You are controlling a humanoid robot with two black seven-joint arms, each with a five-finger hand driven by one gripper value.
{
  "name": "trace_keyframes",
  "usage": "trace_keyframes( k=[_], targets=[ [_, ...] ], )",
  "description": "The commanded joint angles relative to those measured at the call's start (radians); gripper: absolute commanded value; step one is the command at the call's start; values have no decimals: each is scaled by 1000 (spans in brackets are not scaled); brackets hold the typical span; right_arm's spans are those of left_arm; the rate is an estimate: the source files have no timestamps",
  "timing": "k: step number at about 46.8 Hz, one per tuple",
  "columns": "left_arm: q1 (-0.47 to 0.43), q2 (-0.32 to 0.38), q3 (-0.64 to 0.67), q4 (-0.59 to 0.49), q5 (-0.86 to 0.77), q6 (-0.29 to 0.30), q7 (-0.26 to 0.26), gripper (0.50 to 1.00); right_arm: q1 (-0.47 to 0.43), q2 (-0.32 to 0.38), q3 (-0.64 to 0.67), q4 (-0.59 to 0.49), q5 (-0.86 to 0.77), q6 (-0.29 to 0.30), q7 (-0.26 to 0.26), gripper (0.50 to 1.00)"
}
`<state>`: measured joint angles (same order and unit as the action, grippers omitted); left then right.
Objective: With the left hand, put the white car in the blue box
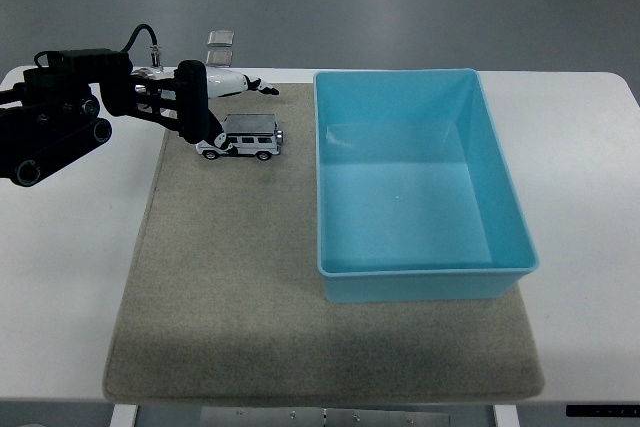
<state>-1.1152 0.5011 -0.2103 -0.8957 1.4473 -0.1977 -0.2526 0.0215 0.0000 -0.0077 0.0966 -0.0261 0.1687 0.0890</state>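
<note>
Just right of the left hand (205, 107) stands the white car (241, 137), wheels down on the grey mat (250, 287), its long side facing the camera. One black finger (206, 125) comes down over the car's near left end, and black-tipped fingers reach past behind the roof, so the hand straddles that end of the car. Whether the fingers actually press on the car cannot be made out: the contact is hidden behind the black finger and the car's own body, so I cannot tell if it is gripped or only touched. The car's left front corner is partly covered by that finger.

The left arm (55, 122) is cut off at the picture's left edge.

Well to the right of the hand, past the car, lies the blue box (500, 187), open side up, resting on the same mat, apart from the car.

Counted: one car, one box, one mat, one robot hand in view. All sit on the white table (70, 277), whose near edge runs along the bottom.
</note>
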Motion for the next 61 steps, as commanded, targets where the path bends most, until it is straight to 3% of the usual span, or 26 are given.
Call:
trace_keyframes(
  k=[1,10,16,20,23,32,37,40,43,61],
  targets=[
    [5,-7,0,0,-1,-2,0,926,0,0,0,0,0,0,0,936],
    [6,-12,0,18,-1,-11,1,930,0,0,0,0,0,0,0,936],
    [8,-13,0,26,-1,-14,1,898,0,0,0,0,0,0,0,936],
    [8,-15,0,24,-1,-14,1,846,0,0,0,0,0,0,0,936],
    [8,-19,0,26,-1,-14,1,778,0,0,0,0,0,0,0,936],
    [8,-27,0,24,-1,-16,1,733,0,0,0,0,0,0,0,936],
    [8,-29,0,24,-1,-16,1,622,0,0,0,0,0,0,0,936],
    [8,-29,0,26,-1,-14,1,585,0,0,0,0,0,0,0,936],
    [8,-29,0,24,-1,-14,0,504,0,0,0,0,0,0,0,936],
    [5,-27,0,17,-1,-16,-10,500,0,0,0,0,0,0,0,936]
  ],
)
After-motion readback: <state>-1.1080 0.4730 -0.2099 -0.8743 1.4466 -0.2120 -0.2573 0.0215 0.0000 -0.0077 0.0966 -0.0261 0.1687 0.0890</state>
